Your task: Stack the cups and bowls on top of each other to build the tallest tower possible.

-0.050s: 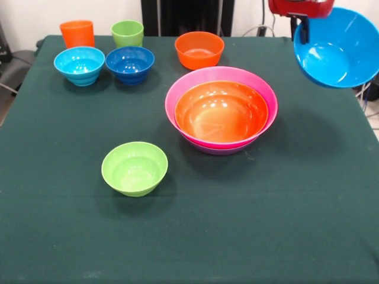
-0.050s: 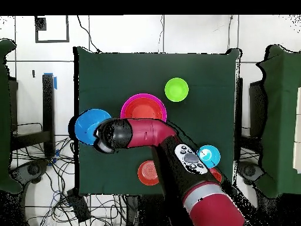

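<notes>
Clamped on the rim of the big blue bowl (image 1: pixel 339 48), the gripper (image 1: pixel 304 31) holds it tilted in the air off the table's edge, its mouth turned toward the front camera; I see one black finger (image 1: pixel 304 29) pinching the wall from inside, and the bowl hanging there tells me the grip is firm. From overhead the same bowl (image 2: pixel 88 125) sits at the end of the bent arm (image 2: pixel 141 132), just beside the tower (image 1: pixel 220 110), where the wide orange bowl (image 1: pixel 221 111) nests in the pink one (image 1: pixel 260 80) with a purple rim (image 1: pixel 219 151) peeking out below. I judge a rim pinch is used because the bowl is too wide to span. The small bowls wait apart: lime-green (image 1: pixel 134 168) alone near the front, light-blue (image 1: pixel 79 64) and dark-blue (image 1: pixel 129 63) side by side, small orange (image 1: pixel 199 49) behind the tower. The orange cup (image 1: pixel 77 33) and green cup (image 1: pixel 127 32) stand upright at the back, kept clear, I suppose, for the top.
</notes>
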